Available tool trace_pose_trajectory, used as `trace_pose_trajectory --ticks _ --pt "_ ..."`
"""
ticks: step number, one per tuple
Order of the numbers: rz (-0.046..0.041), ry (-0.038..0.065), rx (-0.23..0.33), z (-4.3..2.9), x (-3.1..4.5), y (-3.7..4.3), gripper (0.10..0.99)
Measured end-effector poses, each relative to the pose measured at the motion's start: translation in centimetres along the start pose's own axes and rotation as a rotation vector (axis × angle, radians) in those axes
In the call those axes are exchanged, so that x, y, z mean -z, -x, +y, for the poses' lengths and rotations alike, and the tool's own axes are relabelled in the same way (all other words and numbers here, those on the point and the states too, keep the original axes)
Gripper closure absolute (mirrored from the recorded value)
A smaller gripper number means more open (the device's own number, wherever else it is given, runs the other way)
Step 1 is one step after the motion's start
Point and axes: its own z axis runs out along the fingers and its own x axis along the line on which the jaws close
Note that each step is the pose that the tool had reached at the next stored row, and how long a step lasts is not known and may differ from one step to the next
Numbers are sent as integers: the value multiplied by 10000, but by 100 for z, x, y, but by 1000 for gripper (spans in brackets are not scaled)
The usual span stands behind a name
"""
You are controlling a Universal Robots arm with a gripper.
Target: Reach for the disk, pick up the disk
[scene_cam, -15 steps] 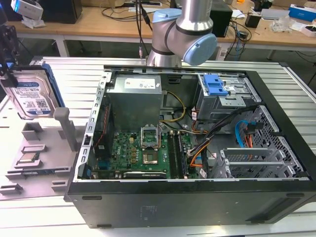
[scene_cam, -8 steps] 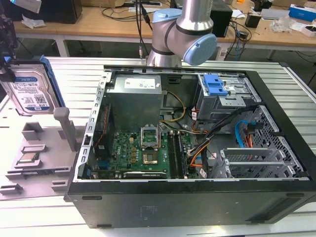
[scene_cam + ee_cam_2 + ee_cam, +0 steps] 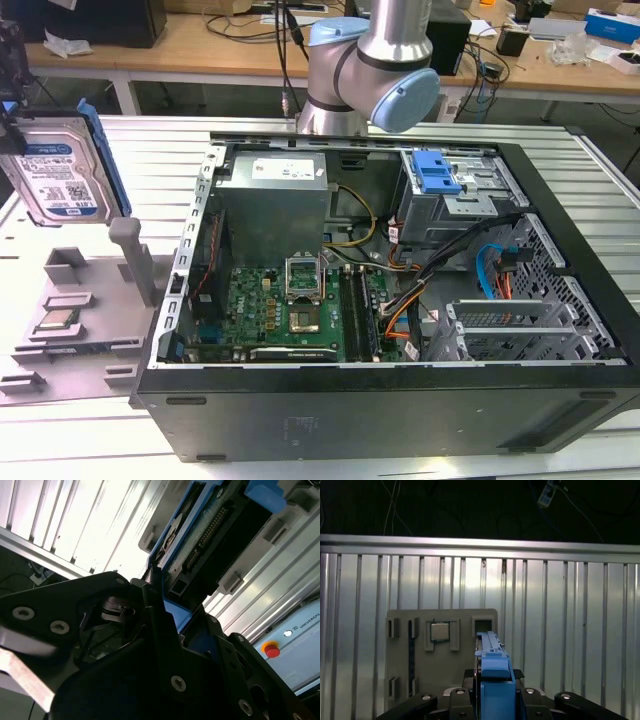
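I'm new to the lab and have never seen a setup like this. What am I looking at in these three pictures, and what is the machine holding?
The machine is a robot arm with a gripper, a kind of clamp, at its end. The exterior view comes from a camera off the arm and takes in part of the bench. Both wrist views come from cameras riding on the arm near the gripper. On the slatted metal table lie an open computer case and, towards the exterior view's left, a grey holder with a small square chip in it. The gripper is shut on the disk, a hard drive in a blue bracket, held upright and lifted off the table near the holder.
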Motion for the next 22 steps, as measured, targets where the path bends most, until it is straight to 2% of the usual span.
trace_pose_trajectory --ticks 22 --pt "-1 27 1 -27 290 -3 722"
